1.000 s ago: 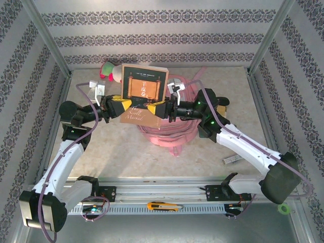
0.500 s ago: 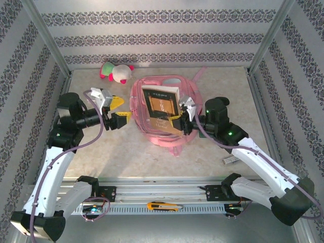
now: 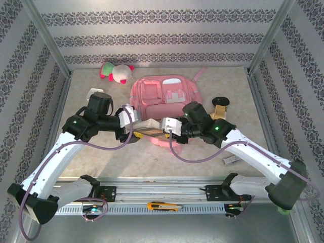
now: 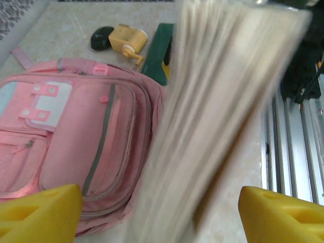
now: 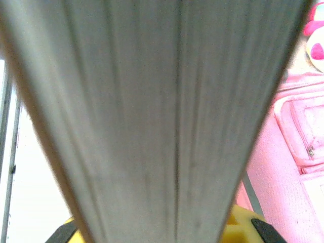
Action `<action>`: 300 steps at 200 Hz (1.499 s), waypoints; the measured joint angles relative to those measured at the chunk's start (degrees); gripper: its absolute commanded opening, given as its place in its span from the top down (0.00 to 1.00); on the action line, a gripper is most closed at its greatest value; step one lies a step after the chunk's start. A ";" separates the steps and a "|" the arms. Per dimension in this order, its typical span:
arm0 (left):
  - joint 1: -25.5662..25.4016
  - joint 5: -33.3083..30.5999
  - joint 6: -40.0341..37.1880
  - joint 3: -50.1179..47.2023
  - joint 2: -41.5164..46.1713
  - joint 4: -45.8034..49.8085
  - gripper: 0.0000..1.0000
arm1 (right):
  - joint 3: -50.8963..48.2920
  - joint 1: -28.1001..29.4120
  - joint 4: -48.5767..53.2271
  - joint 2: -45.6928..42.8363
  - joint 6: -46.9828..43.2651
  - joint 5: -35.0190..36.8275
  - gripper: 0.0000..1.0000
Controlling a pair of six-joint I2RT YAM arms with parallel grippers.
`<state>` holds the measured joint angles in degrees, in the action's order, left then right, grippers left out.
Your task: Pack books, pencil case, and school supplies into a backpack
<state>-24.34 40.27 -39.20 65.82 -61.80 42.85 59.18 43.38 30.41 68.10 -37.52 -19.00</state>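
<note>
Left fingers [image 4: 40, 212]: spread wide, one yellow tip on each side of the books [image 4: 202, 101], gripping nothing.
Right fingers [image 5: 243, 227]: pressed onto the books, pinching them. The page edges run straight up from between the tips in the right wrist view.
Books' place: held well above the table, over the near end of the backpack [image 3: 164, 93], between the left gripper [image 3: 129, 132] and the right gripper [image 3: 161, 129]. They are blurred in both wrist views.
Backpack: lies flat on the table with its front pockets up. Whether its main zip is open cannot be told.
Pencil case [image 4: 161, 50]: on the table just past the backpack's side, near a yellow sharpener [image 4: 129, 40] and a black oval lump [image 4: 103, 38]. It is not packed.
Loose supplies: a pale bar [image 3: 230, 159] lies on the table by the right arm, and a yellow-and-black piece [image 3: 162, 206] sits on the front rail. Both are well apart from the backpack.
Step in hand: judging by the pose, passing the books to the left gripper, with the right gripper alone carrying them.
Doing it well: the right pinch should be firm and close to the spine so the pages cannot fan or sag. The free left gripper would serve best by closing firmly on the books before the right one lets go. The books should later go in at a shallow angle, one corner leading, and be let go only once most of their length is inside.
Risk: with one grip on a floppy stack, a bump from the left gripper could twist the books out of the pinch.
</note>
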 measured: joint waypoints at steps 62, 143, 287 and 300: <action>-2.34 -0.42 -1.62 0.33 -1.57 -0.44 1.00 | 1.86 -1.66 0.66 1.81 -2.49 -2.23 0.73; -1.79 8.07 19.04 -10.84 2.27 -26.05 1.00 | -16.61 -24.20 -24.55 -16.09 20.76 -24.30 0.35; -1.51 13.51 36.57 -11.13 0.31 -49.46 0.43 | -25.57 -32.41 -69.29 -14.14 58.99 -49.27 1.00; -1.44 9.57 33.53 -10.34 0.11 -46.42 0.35 | -26.71 -34.56 -69.75 -14.19 61.68 -48.22 1.00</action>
<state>-25.78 49.84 -5.67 55.48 -61.69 -3.57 32.47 8.82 -39.33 53.91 24.16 -67.22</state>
